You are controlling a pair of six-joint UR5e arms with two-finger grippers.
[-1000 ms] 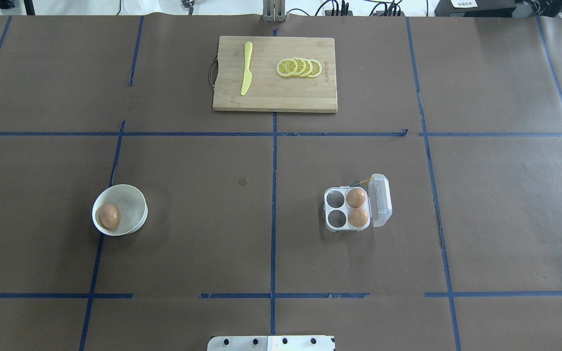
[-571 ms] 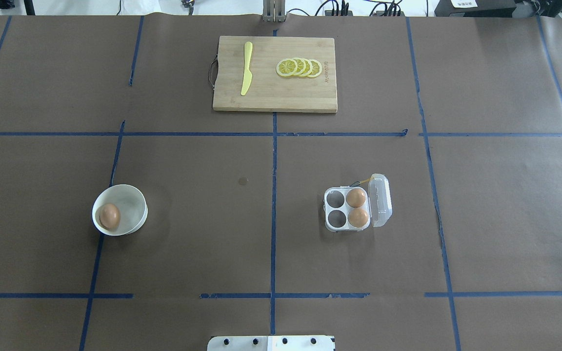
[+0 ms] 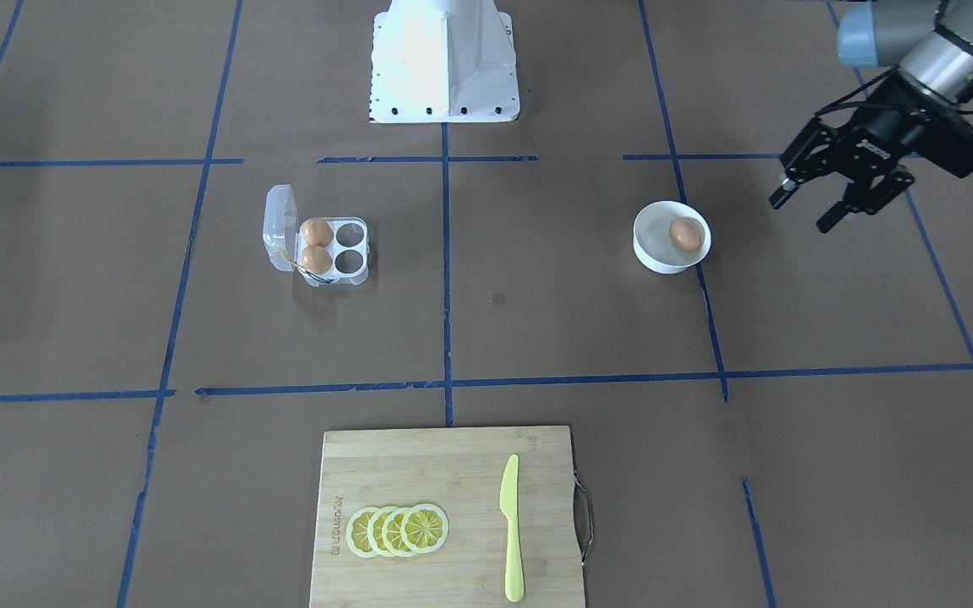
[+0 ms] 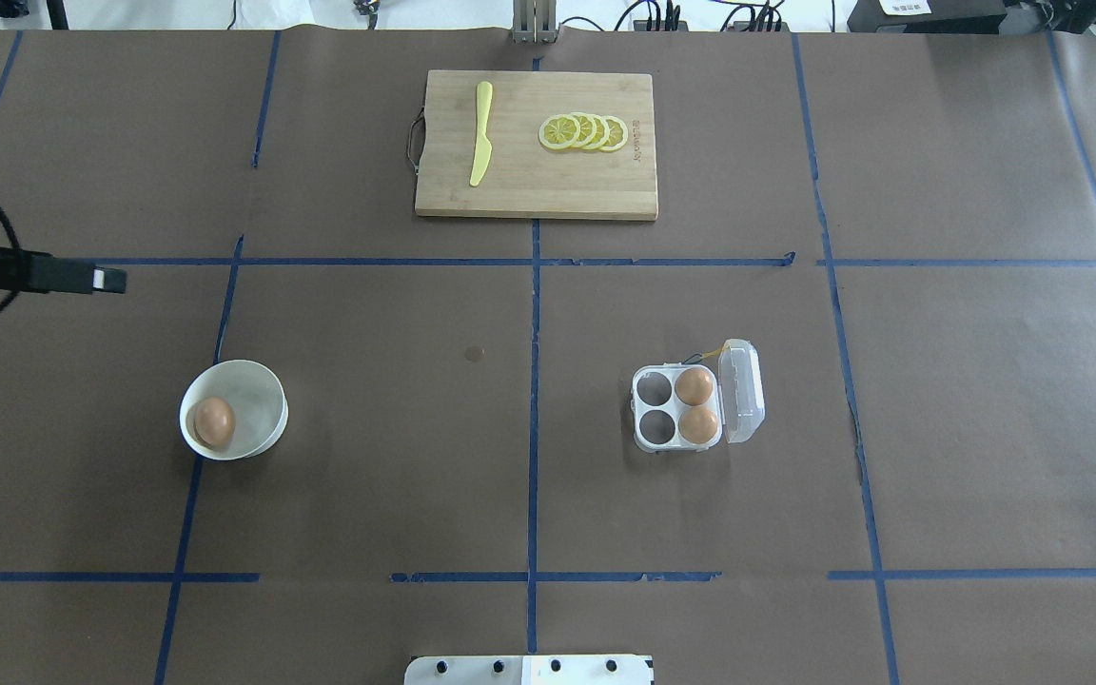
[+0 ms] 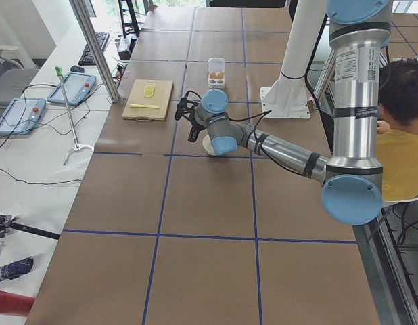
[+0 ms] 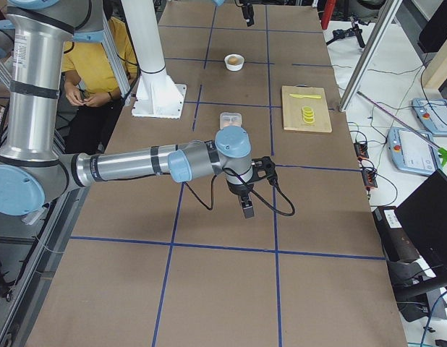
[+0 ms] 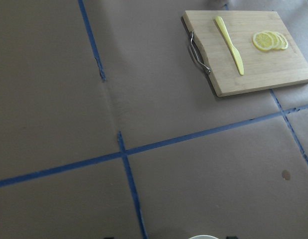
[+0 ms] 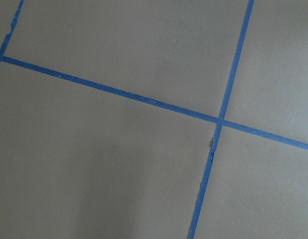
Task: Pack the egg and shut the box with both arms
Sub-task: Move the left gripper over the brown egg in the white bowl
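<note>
One orange-brown egg point(image 4: 213, 420) lies in a round white bowl point(image 4: 261, 384) at the table's left; it also shows in the front view point(image 3: 685, 235). The clear box point(image 4: 655, 409) stands right of centre with its lid point(image 4: 743, 392) open to the right. Two eggs point(image 4: 694, 386) fill its right cells and the two left cells are empty. My left gripper point(image 3: 803, 211) is open and empty, in the air beside and above the bowl, apart from it. My right gripper point(image 6: 247, 206) shows only in the right side view, far from the box; it is open and empty.
A wooden cutting board point(image 4: 548, 195) at the far middle holds a yellow knife point(image 4: 481, 133) and lemon slices point(image 4: 584, 131). The white pedestal base point(image 3: 444, 59) stands at the robot's edge. A person in yellow point(image 5: 398, 128) sits beside the base.
My left gripper has come into the overhead view from the left edge, beyond the bowl. The egg, bowl and box have not moved.
</note>
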